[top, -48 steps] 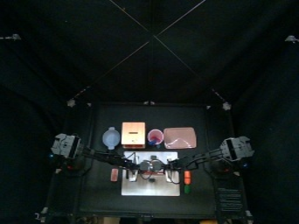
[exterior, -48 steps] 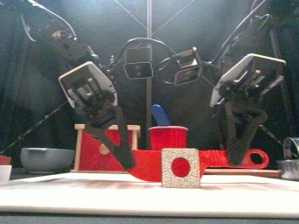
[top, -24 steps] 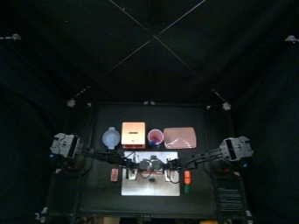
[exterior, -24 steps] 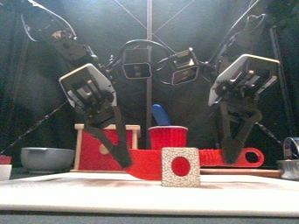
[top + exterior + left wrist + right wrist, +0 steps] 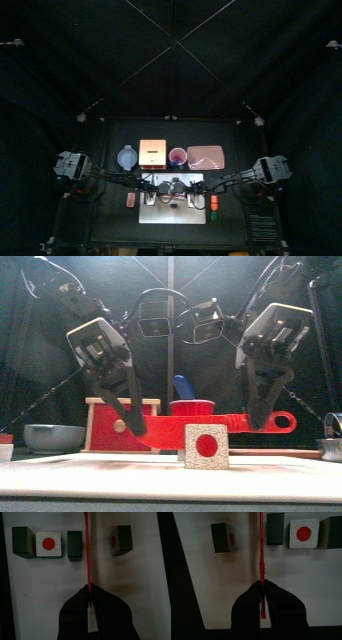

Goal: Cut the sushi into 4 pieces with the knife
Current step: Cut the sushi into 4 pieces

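White plastic cutting board point(image 5: 174, 212), then left gripper point(image 5: 131, 426) and right gripper point(image 5: 255, 422) each clamped on one end of the flat red toy knife point(image 5: 167, 434) (handle on the right), blade crossing the row of dark green toy sushi blocks point(image 5: 74, 544) on the board: three one side, one the other

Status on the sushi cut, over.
Left gripper, right gripper shut on knife above board. Sushi in four pieces, one face up. Path clear.
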Motion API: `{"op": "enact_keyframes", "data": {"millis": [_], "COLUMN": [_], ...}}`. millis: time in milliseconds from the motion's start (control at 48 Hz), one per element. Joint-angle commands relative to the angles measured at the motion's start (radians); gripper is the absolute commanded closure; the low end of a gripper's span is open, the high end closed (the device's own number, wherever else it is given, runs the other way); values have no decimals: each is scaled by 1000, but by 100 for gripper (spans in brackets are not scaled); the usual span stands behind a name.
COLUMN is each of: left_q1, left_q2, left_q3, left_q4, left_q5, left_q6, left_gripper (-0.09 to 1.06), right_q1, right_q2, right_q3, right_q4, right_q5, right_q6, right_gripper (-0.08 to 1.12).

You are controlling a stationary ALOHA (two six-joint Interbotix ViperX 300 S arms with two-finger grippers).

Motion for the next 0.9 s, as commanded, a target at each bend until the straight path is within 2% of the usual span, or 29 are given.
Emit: {"op": "enact_keyframes", "data": {"millis": [21,146,458,646,750,812,896], "left_q1": [5,3,-6,-9,-9,-6,-2], "left_q2": [-34,-52,-94,-137,-164,-179,-196], "left_q3": [-40,-51,-52,-51,-46,-46,-40], "left_q4": [2,3,17,35,32,32,32], "left_q5": [-5,-5,-15,-28,-31,-46,-100], "left_q6": [-3,-3,0,-2,-3,-6,-3], "left_gripper": [27,20,19,20,20,20,20], "right_q1": [11,11,5,5,6,5,5], "right_q2": [-46,-55,-109,-183,-244,-290,-364], "right_q3": [-28,-25,-3,43,80,101,133], "right_q4": [0,0,0,6,46,66,94], "right_q5": [-5,-2,54,63,101,132,163], "right_q6": [-3,-5,-6,0,-3,-2,0], "right_gripper": [86,86,86,86,86,86,86]}}
